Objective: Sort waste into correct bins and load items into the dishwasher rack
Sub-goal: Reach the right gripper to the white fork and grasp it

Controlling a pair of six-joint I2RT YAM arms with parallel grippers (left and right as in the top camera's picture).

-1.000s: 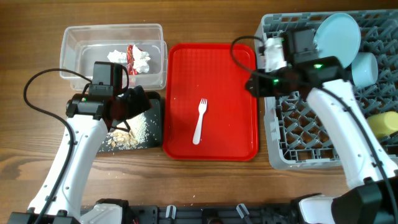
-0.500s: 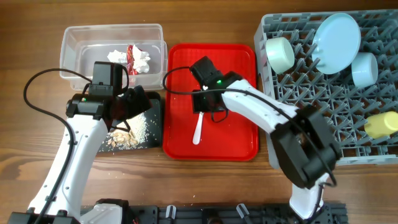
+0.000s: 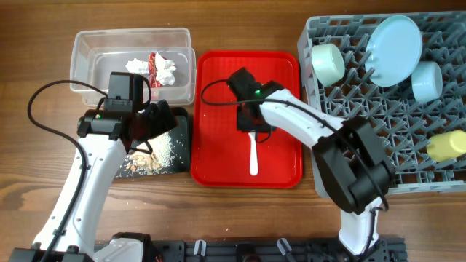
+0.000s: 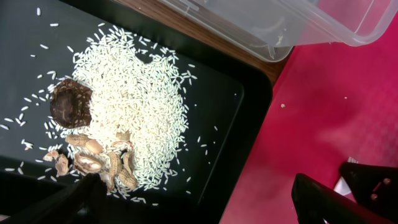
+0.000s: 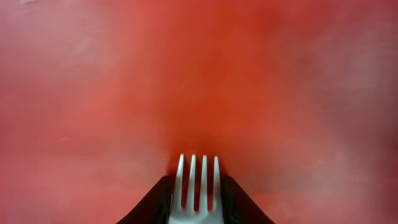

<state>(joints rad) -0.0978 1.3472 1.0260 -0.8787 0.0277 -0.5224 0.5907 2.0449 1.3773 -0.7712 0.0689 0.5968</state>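
My right gripper (image 3: 250, 125) is down on the red tray, shut on the white fork (image 3: 253, 156); the right wrist view shows its tines (image 5: 198, 180) between my fingers (image 5: 198, 202). My left gripper (image 3: 156, 120) hangs open and empty over the black tray (image 3: 182, 145), its fingers (image 4: 196, 193) spread wide. Rice, peanut shells and other food scraps (image 4: 130, 93) lie in that tray. The clear tub (image 3: 87, 58) holds white tissue (image 3: 138, 65) and a red wrapper (image 3: 154, 62). The grey rack (image 3: 364, 145) holds the blue plate (image 3: 393, 40), green bowl (image 3: 328, 64), blue bowl (image 3: 426, 80) and yellow cup (image 3: 445, 145). No spoon shows.
The flat red tray (image 3: 218, 94) lies between the bins and the rack, bare apart from the fork. It also shows in the left wrist view (image 4: 323, 112), next to the black tray's edge. Wooden table surrounds everything.
My right arm swung from the rack to the red tray and closed on the fork, which turned upright and shifted right. The left arm has not moved.
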